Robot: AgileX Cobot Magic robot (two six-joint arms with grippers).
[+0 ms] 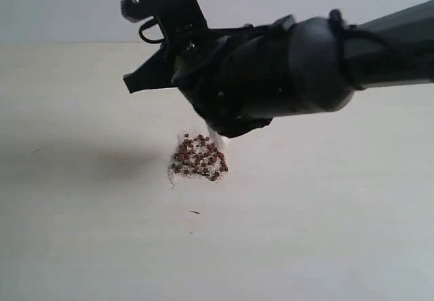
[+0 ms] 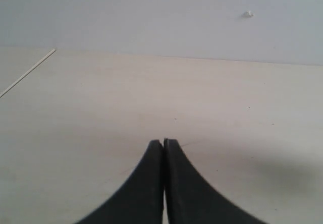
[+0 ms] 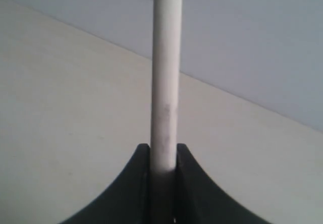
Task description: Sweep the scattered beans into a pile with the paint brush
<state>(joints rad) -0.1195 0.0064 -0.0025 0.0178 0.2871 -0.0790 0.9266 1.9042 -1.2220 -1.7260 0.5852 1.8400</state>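
Pile (image 1: 199, 158) of reddish-brown beans — mid-table (image 1: 325, 233), compact. Just behind: pale bristles of paint brush (image 3: 166, 82), handle clamped in right gripper (image 3: 162, 156). Left gripper (image 2: 163, 144) — jaws pressed together, empty, above bare tabletop.

Ext cam: low, close, facing table (image 1: 81, 247) + wall. Wrist cams: along fingers, same table/wall.
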